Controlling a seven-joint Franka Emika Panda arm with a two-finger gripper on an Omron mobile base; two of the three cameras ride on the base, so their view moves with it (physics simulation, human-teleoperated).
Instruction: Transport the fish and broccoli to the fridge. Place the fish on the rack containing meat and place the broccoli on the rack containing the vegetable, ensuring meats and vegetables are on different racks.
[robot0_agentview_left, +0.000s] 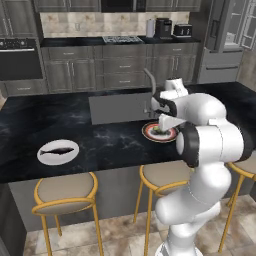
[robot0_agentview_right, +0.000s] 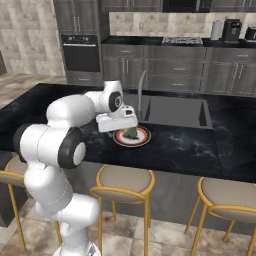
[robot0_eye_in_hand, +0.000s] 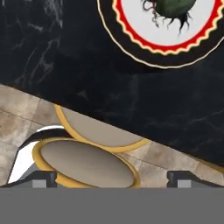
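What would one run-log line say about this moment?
gripper: open, empty, above counter edge | broccoli: on red-rimmed plate, not grasped | fish: on white plate, untouched | stage: approaching broccoli

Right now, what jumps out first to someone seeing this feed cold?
The big white arm, its open gripper hanging over the black island counter. Just beyond it sits broccoli on a red-rimmed plate near the sink. Far along the counter, a dark fish lies on a white plate.

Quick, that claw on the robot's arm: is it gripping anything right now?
Gripper: open, holding nothing; it hovers near the broccoli on its plate.
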